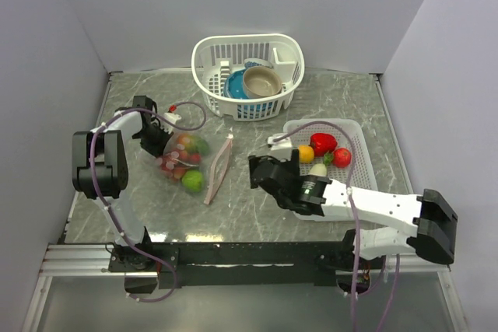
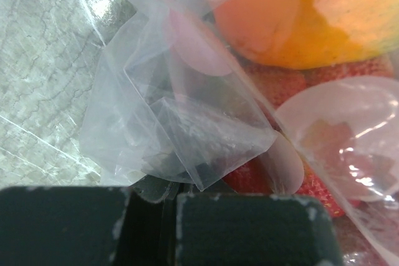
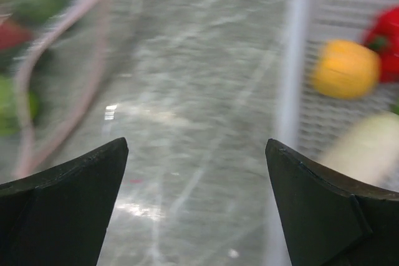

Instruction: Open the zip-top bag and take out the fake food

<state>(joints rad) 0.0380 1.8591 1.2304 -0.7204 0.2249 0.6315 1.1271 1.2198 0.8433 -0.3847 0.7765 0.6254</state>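
Zip-top bag [image 1: 187,162] gaping open, left gripper [image 1: 159,143] pinching it; right gripper [image 1: 255,170] hovering spread, empty; fake food [image 1: 323,144] partly sitting in tray [image 1: 352,131] rightward, rest bagged.

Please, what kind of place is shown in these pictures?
Probably a robot test cell, not a home kitchen: plain walls enclose a marble-pattern table, and the left arm and right arm are mounted at its near edge.

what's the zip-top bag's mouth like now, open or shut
Open: the zip-top bag lies on its side, its pink zip strip parted into a loop, with fake food inside.
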